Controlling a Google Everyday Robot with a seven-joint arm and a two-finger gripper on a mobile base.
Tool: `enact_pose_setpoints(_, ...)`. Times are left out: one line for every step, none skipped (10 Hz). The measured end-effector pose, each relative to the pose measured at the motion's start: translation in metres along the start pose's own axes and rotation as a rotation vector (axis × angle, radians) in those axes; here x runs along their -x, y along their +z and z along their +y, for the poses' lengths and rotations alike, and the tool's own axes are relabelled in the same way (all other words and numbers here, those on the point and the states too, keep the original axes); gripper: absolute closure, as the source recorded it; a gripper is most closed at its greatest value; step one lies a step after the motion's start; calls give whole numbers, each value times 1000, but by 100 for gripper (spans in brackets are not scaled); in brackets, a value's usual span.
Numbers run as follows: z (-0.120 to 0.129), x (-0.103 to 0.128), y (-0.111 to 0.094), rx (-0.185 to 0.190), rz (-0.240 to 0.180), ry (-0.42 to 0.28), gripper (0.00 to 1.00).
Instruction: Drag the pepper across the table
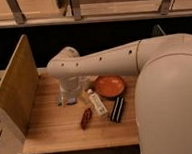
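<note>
The pepper [85, 118] is a small dark red chili lying on the light wooden table [58, 132], a little in front of the table's middle. My gripper [66, 100] hangs from the white arm [103, 63] and is well above the tabletop, behind and to the left of the pepper, apart from it. The arm comes in from the right and covers the table's right side.
A round orange plate [109, 85] sits behind the pepper to the right. A white bottle-like item [97, 103] lies between the plate and the pepper. A black rectangular bar [117, 109] lies right of it. An upright board panel [15, 90] stands at the table's left side.
</note>
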Motion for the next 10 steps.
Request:
enact_pose_setpoints(0,0,0,0,0,0,35)
enact_pose_setpoints(0,0,0,0,0,0,35)
enact_pose_setpoints(0,0,0,0,0,0,35)
enact_pose_setpoints(0,0,0,0,0,0,35)
enact_pose_setpoints(0,0,0,0,0,0,35)
enact_pose_setpoints(0,0,0,0,0,0,35)
enact_pose_setpoints(0,0,-1,-1,-2,-1,35)
enact_pose_setpoints(-1,-1,2,-2,-4,-3,35)
enact_pose_setpoints(0,-5,10,8,-3,4,35)
enact_pose_setpoints(-2,-12,21,20,7,23,35)
